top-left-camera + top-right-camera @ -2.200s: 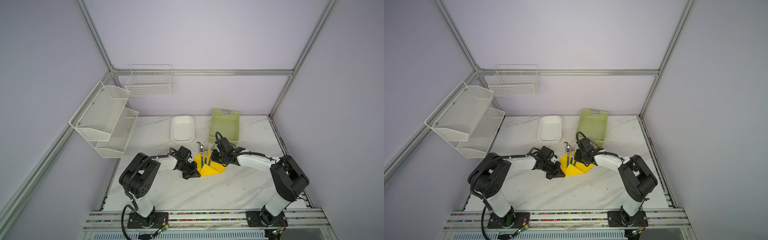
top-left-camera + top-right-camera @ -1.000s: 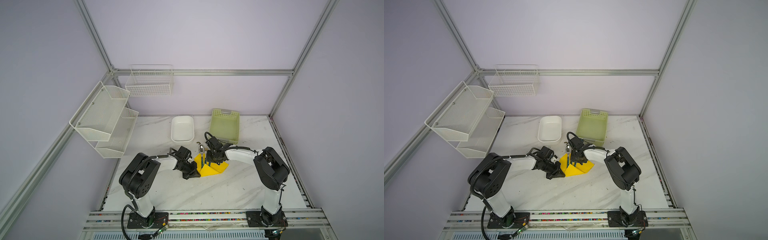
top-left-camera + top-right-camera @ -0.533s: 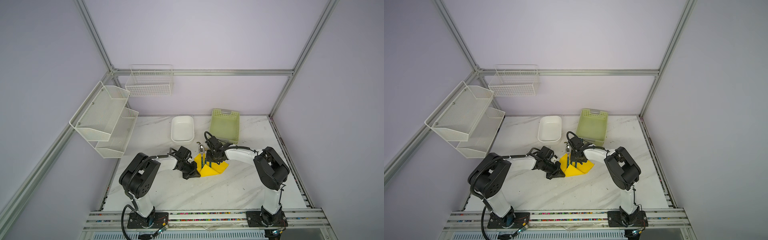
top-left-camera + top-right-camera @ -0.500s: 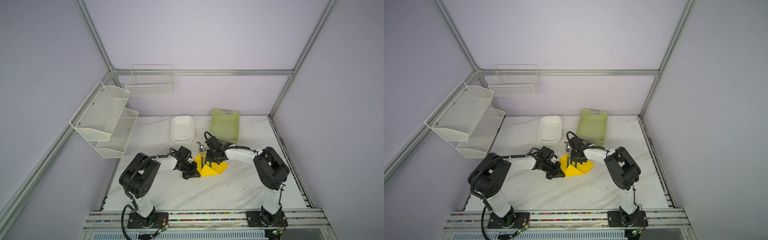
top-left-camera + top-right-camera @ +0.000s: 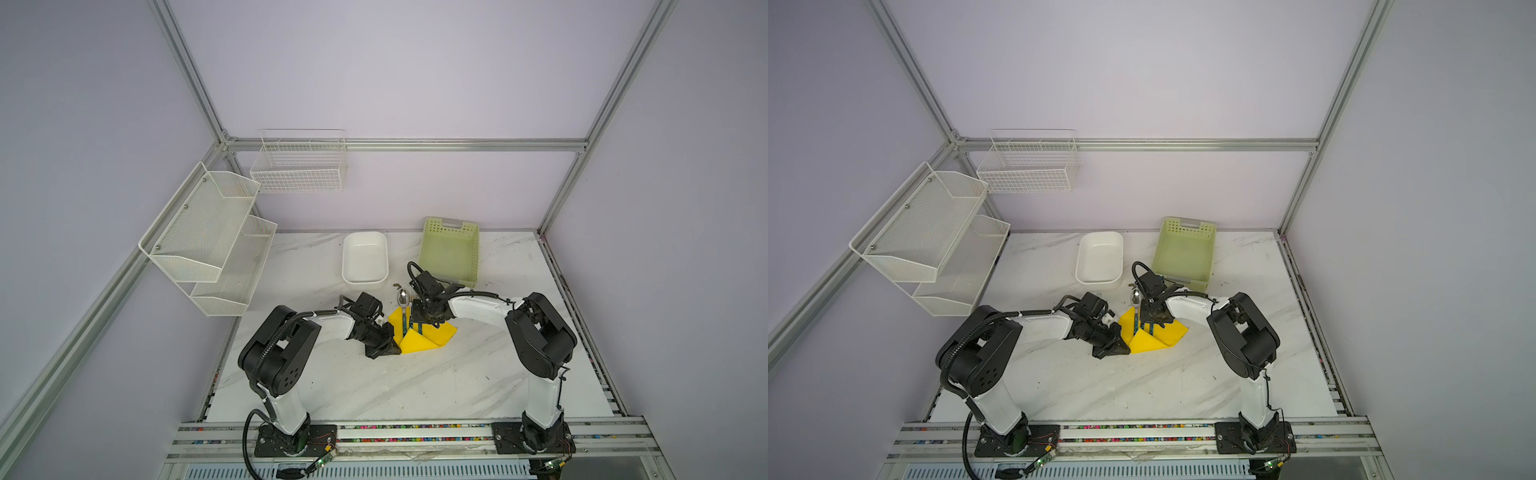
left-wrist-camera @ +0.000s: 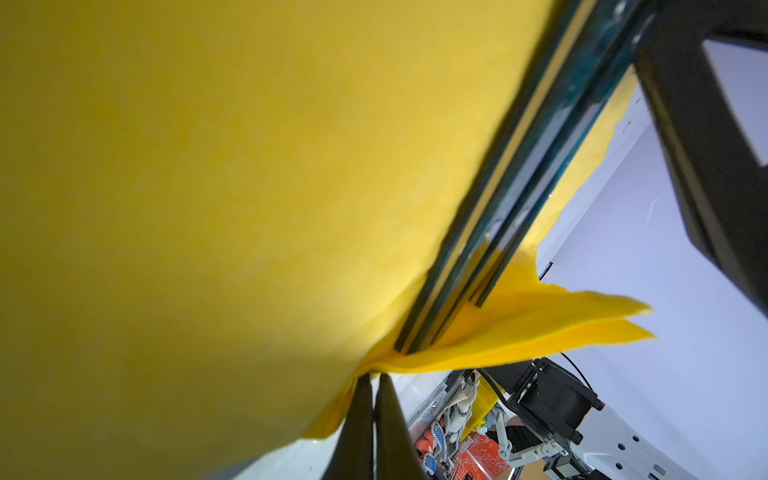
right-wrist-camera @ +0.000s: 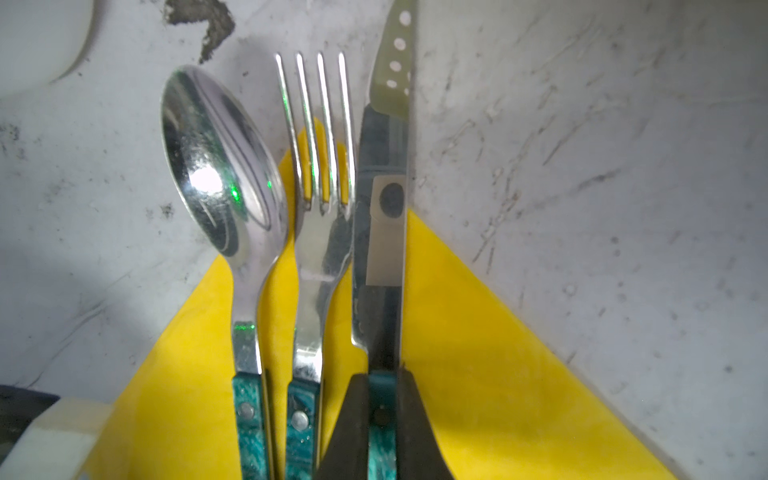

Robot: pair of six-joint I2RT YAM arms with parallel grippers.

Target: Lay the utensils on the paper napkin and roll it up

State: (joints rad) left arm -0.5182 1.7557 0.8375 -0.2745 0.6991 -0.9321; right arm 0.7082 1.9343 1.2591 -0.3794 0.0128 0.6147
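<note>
Right gripper (image 7: 382,376) swung onto the knife (image 7: 384,249) (left gripper (image 6: 374,378) pinches napkin (image 6: 249,208)).

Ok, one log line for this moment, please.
left gripper: shut on napkin edge | right gripper: shut on knife handle | spoon, fork, knife: side by side on napkin | roll: not done

- Spoon (image 7: 220,166), fork (image 7: 316,241), knife (image 7: 384,241): polished metal, mirror-glossy; fine scratches in the spoon bowl.
- Handles (image 7: 249,419): teal, marbled, smooth, with metal rivets.
- Paper napkin (image 7: 478,353): yellow, matt, fibrous at the edges.
- Surface (image 7: 582,166): white marble-look, scuffed, dark marks.
- Basket (image 5: 451,249): pale green perforated plastic, matt.
- Tray (image 5: 365,259): white, smooth, slightly glossy.
</note>
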